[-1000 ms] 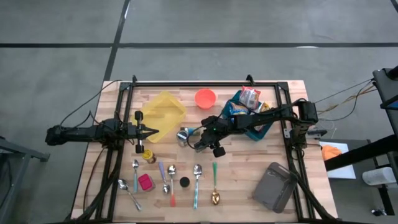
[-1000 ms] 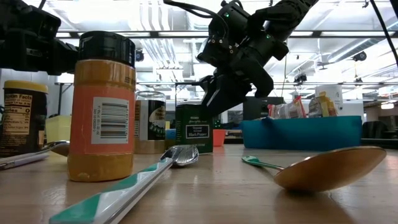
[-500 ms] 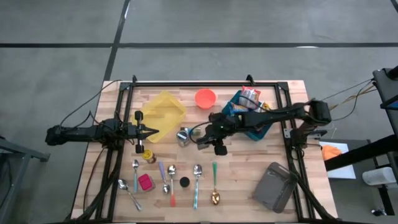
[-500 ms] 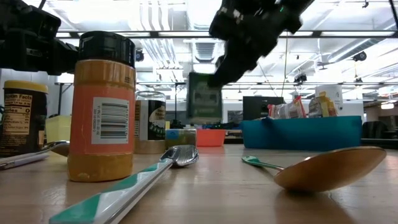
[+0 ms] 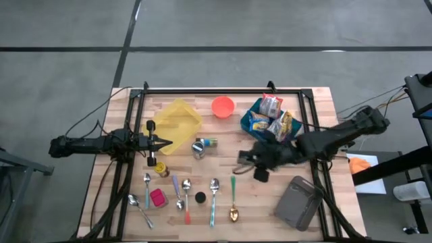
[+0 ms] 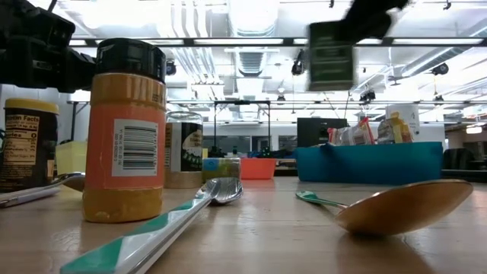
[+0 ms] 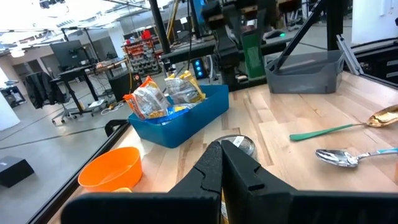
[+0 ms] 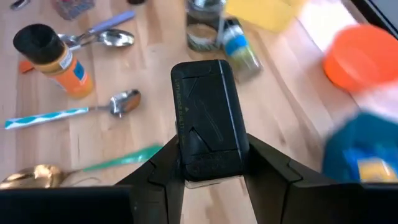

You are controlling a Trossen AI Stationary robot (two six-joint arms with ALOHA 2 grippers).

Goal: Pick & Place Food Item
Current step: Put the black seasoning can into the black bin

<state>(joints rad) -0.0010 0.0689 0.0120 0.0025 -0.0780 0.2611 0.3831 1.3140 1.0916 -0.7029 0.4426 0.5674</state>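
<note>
The pepper tin (image 8: 208, 124) sits clamped between the right tool's (image 8: 208, 158) fingers

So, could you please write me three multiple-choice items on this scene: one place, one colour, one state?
1. Where is the dark-lidded tin? A in the blue bin; B in the air, held by the right gripper; C beside the yellow tub.
2. The bowl is: A orange; B green; C white.
3. The left gripper is: A wide open; B shut on a spoon; C shut, empty.
Answers: B, its fingers clamp the tin's sides; A, plainly orange from above; C, fingers meet with nothing between.
</note>
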